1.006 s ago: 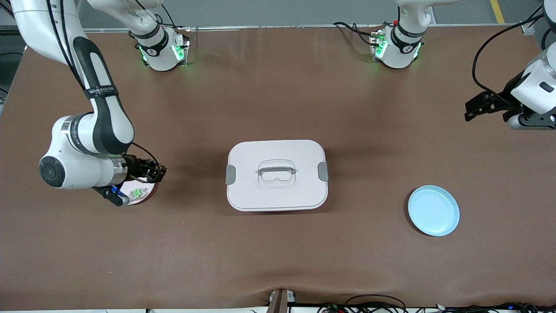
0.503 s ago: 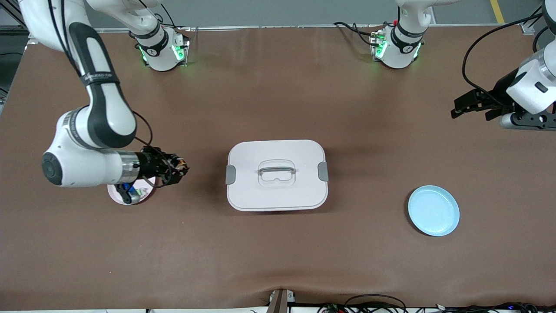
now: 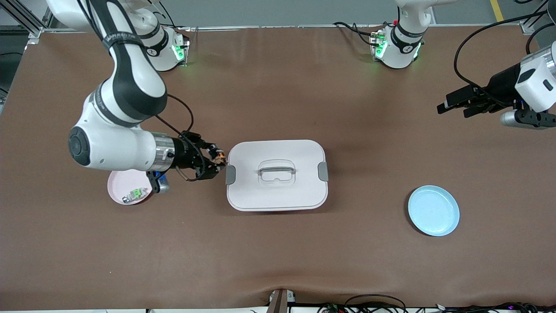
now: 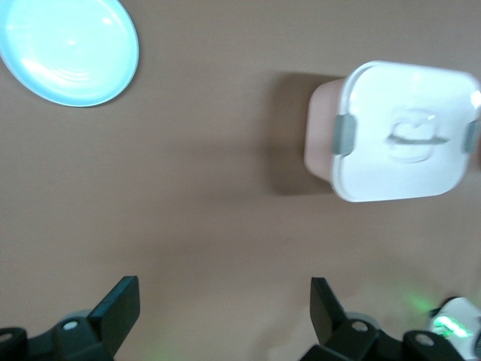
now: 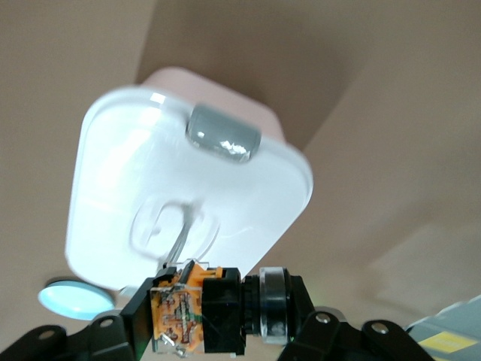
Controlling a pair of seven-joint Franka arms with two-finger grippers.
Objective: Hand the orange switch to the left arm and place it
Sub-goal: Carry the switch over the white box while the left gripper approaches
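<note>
Two arms were in view. The right gripper (image 3: 216, 160) held the orange switch (image 3: 216, 153) clamped between its fingers, in the air just beside the box (image 3: 276, 174) edge. The left gripper (image 3: 457, 103), fingers apart, moved slowly over bare table. Carried too low, the switch could hit the lid.

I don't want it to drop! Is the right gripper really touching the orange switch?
Touching: the right wrist view shows the orange switch clamped between the right gripper fingers, held up over the box.
</note>
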